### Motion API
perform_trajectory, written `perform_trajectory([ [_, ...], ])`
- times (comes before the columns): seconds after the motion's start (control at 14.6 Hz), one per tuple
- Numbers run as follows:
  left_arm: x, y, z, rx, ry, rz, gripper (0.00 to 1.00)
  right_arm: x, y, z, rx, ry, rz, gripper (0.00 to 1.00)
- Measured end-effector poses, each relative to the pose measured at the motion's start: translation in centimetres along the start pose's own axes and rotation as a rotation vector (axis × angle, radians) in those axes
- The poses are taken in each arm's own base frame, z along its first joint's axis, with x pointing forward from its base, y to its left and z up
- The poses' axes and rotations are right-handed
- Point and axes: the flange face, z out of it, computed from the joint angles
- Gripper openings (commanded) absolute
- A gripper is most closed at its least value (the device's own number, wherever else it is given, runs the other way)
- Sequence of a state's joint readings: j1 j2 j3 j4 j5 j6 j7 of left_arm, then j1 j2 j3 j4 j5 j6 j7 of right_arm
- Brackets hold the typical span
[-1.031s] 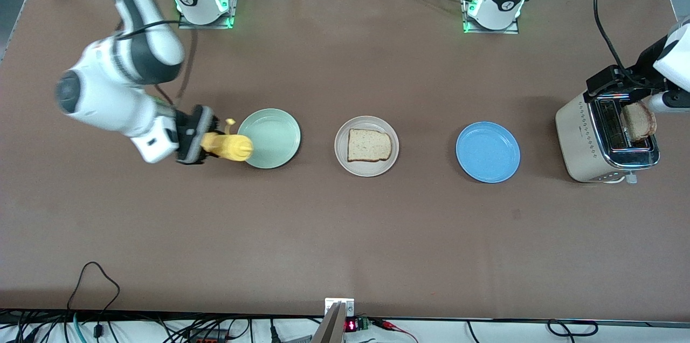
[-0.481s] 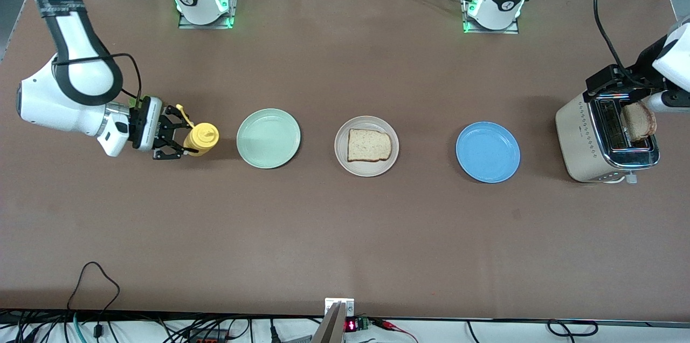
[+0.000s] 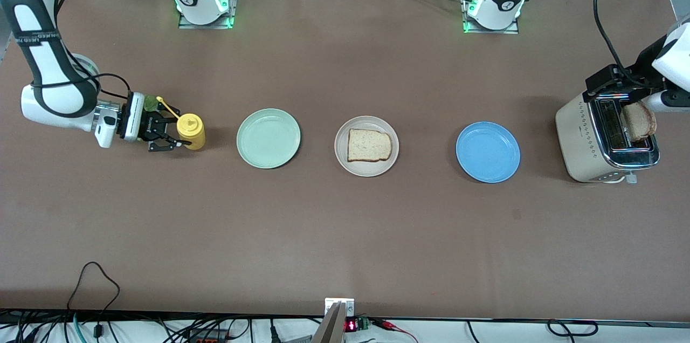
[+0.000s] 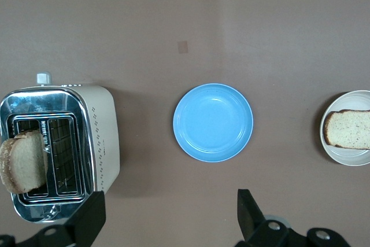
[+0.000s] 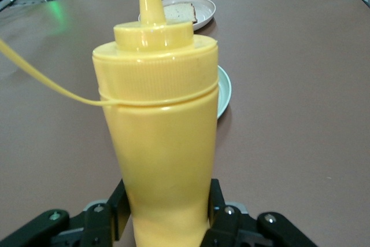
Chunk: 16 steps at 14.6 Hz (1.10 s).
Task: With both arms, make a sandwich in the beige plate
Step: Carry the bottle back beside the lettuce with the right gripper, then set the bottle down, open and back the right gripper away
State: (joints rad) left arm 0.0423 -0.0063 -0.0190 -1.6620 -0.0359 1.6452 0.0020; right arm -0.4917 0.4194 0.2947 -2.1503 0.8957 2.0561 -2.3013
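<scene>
- Right gripper (image 3: 171, 137) — at the right arm's end of the brown table (image 3: 345, 224), fingers partly closed around the base of an upright yellow plastic squeeze bottle (image 3: 191, 131); the right wrist view shows the bottle clamped between both fingers, its nozzle pointing up.
- Round mint-green plate (image 3: 268, 138) — just beside the bottle, toward the table's middle.
- Round glossy beige plate (image 3: 366, 146) — at the table's middle, carrying a single squarish slice of brown-crusted bread (image 3: 368, 145) lying flat.
- Round blue plate (image 3: 488, 151) — between the beige plate and the toaster.
- Cream-and-chrome two-slot toaster (image 3: 604, 141) — at the left arm's end of the table; a second slice of toasted bread (image 3: 639, 121) stands in one slot.
- Left gripper (image 4: 167, 218) — above the toaster, fingers spread wide and holding nothing.
</scene>
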Motion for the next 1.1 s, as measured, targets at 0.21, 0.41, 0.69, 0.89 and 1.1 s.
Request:
perform_trajectory([
  [0.21,0.0,-0.1,0.0,0.0,0.0,-0.002,1.0,-1.6,-0.3,1.3,0.008,0.043,0.012,0.01],
  [0.41,0.0,-0.1,0.0,0.0,0.0,-0.002,1.0,-2.5,-0.5,1.9,0.019,0.059,0.03,0.14],
  [0.69,0.0,0.0,0.0,0.0,0.0,0.001,1.0,-3.0,-0.7,2.0,0.023,0.07,0.041,0.49],
  [0.89,0.0,0.0,0.0,0.0,0.0,0.001,1.0,-3.6,-0.8,2.0,0.023,0.076,0.052,0.7],
  [1.1,0.0,0.0,0.0,0.0,0.0,0.001,1.0,-3.7,-0.8,1.9,0.019,0.084,0.058,0.9],
])
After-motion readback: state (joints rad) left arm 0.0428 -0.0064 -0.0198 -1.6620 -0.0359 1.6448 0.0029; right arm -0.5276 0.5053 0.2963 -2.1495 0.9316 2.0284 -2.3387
